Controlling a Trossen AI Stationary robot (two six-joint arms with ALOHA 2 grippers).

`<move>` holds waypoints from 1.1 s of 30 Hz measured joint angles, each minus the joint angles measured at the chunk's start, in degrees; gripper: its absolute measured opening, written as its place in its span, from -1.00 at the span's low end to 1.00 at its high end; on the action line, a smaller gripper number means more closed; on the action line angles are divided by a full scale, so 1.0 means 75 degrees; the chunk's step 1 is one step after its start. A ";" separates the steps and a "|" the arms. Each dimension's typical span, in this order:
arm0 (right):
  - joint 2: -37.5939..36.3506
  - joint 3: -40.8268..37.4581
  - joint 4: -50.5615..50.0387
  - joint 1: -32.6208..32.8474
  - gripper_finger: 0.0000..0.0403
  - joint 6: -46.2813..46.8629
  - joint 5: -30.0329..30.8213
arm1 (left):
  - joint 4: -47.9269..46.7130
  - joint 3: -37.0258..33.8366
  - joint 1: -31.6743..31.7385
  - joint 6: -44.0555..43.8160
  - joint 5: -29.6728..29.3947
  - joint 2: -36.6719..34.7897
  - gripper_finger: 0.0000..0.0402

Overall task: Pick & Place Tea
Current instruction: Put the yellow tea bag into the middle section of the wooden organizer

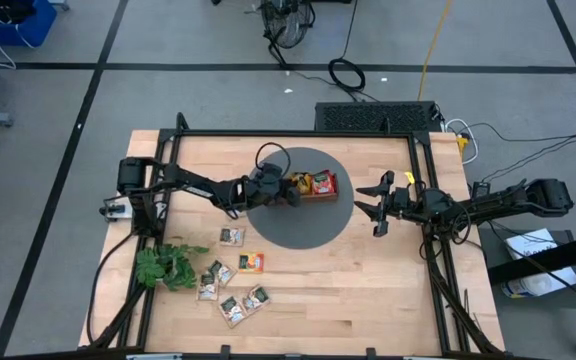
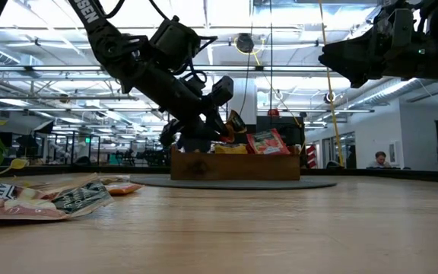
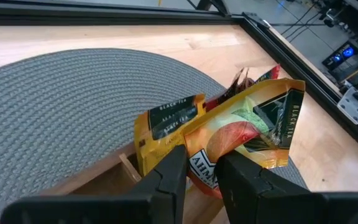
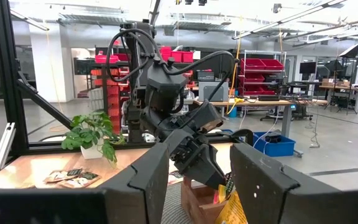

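A brown wooden tray (image 1: 316,187) sits on a round grey mat (image 1: 298,222) mid-table, with red and yellow tea sachets (image 2: 268,142) sticking up out of it. My left gripper (image 3: 202,154) is at the tray's left part (image 2: 204,164), part open around an orange-yellow tea sachet (image 3: 247,127). A second yellow sachet (image 3: 166,121) stands beside it. Several loose sachets (image 1: 232,237) lie flat on the wood near the front left. My right gripper (image 1: 378,205) hangs open to the right of the mat, above the table. My left gripper has the orange-yellow sachet between its two parted fingers at its printed lower edge (image 3: 202,169). The fingers slant down from the table's left. The sachet stands tilted up and away from the fingers over the tray. The fingers hide whether its lower end rests in the tray.
A green leafy plant stands in a white pot at the front left beside the loose sachets (image 1: 243,302). A black frame (image 1: 423,170) borders the table. Bare wood stretches along the front right (image 1: 368,300).
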 joint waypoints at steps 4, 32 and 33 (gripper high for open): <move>0.0000 0.0000 -0.0002 -0.0001 -0.23 -0.0001 0.0000 | 0.0009 0.0000 0.0003 0.0007 0.0000 0.0000 -0.55; 0.0003 0.0000 0.0000 -0.0001 -0.23 -0.0001 0.0000 | -0.0863 0.0045 -0.0089 0.2205 0.3344 -0.1263 0.27; 0.0003 0.0000 -0.0001 -0.0002 -0.23 0.0000 0.0001 | -0.1356 0.0091 -0.0162 0.2467 0.3812 -0.1529 0.26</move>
